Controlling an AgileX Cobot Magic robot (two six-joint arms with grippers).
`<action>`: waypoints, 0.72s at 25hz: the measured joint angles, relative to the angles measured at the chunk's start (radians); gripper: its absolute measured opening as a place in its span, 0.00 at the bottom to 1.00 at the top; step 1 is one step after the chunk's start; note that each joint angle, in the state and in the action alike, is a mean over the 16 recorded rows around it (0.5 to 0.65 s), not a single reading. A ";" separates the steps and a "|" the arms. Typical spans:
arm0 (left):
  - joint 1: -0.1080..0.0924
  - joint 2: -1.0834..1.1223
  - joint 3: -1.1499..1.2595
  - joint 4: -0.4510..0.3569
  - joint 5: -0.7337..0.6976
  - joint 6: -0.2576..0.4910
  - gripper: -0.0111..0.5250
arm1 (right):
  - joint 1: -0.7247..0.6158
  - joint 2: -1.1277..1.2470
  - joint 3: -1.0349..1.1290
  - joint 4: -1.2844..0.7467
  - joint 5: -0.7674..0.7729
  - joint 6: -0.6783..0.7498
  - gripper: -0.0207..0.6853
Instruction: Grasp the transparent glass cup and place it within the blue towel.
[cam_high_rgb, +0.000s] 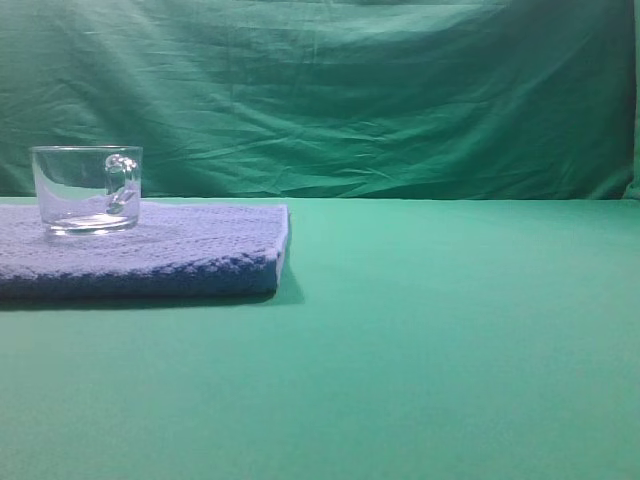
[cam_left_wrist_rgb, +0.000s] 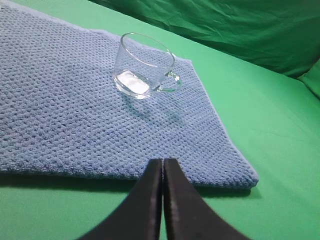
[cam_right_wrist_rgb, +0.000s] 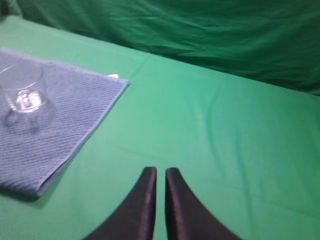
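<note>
One transparent glass cup (cam_high_rgb: 86, 188), one blue towel (cam_high_rgb: 170, 255), two black claws, left claw (cam_left_wrist_rgb: 163, 167) and right claw (cam_right_wrist_rgb: 160, 175), and one green desk (cam_high_rgb: 450, 340)

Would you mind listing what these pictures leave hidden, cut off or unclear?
- Towel: its left end is cut off by the frame edge in the high view, and by the left edge in both wrist views.
- Cup: blurred in the right wrist view; its handle cannot be made out there.
- Both arms: absent from the high view; each wrist view shows only the jaws' tips, the rest cut off by the bottom edge.
</note>
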 joint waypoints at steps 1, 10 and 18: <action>0.000 0.000 0.000 0.000 0.000 0.000 0.02 | -0.019 -0.033 0.034 0.000 -0.014 0.003 0.11; 0.000 0.000 0.000 0.000 0.000 0.000 0.02 | -0.134 -0.228 0.293 0.016 -0.126 0.034 0.11; 0.000 0.000 0.000 0.000 0.000 0.000 0.02 | -0.171 -0.258 0.381 0.036 -0.147 0.054 0.11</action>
